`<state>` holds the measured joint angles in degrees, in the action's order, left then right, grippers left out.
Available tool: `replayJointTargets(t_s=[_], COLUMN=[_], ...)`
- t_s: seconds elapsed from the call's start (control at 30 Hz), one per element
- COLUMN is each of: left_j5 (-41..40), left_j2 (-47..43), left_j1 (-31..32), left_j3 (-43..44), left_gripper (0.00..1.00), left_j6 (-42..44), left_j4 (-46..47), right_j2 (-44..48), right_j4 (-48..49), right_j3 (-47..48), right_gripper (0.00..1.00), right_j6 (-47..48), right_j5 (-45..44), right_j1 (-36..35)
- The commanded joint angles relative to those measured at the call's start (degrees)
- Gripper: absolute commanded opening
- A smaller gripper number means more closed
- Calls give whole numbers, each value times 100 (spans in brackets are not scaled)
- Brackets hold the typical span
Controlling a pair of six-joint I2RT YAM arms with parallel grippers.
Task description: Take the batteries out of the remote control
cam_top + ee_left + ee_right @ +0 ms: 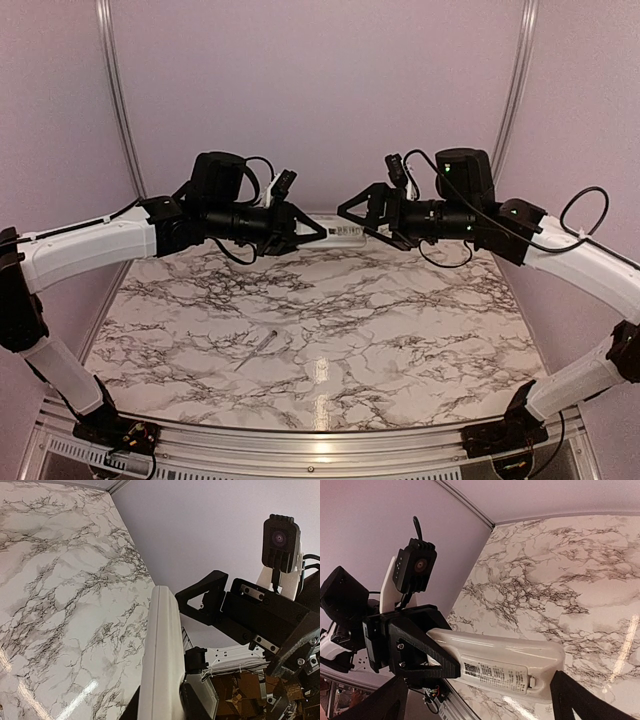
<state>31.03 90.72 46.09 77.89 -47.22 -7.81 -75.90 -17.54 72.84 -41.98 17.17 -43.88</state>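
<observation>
Checking in, Sam: where's the remote control right now?

Mid-air over the far side of the table, Jo. The left gripper is clamped on one end, with the body roughly level. The right gripper straddles the free end, jaws wide, not touching as far as I can tell.

And the batteries?

Not in view. The right wrist view shows the labelled back face with the door on, so I'd guess they sit behind it.

How will it handle?

It's a light, rigid plastic shell. Glossy, so likely slick in a grip. It's held at one end only, so a push at the free end can lever it round. I'd work the latch end of the door, pressing along the body, not across it. The cells are small and round, so expect rolling once they're out.

Anything else down there?

One thin pale grey stick on the table, well apart from all this.
</observation>
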Motion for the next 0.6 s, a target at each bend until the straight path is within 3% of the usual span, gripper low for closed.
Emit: replayJointTargets(t_s=[0.0, 0.57], left_j5=[151, 241], left_j2=[-26, 187], left_j1=[17, 27], left_j3=[102, 347], left_gripper=[0, 0], left_j6=[20, 11], left_j4=[217, 150], right_j2=[143, -79], right_j4=[30, 258], right_j3=[-83, 67], right_gripper=[98, 97], right_j6=[-96, -32], right_j5=[-112, 281], right_j1=[-51, -50])
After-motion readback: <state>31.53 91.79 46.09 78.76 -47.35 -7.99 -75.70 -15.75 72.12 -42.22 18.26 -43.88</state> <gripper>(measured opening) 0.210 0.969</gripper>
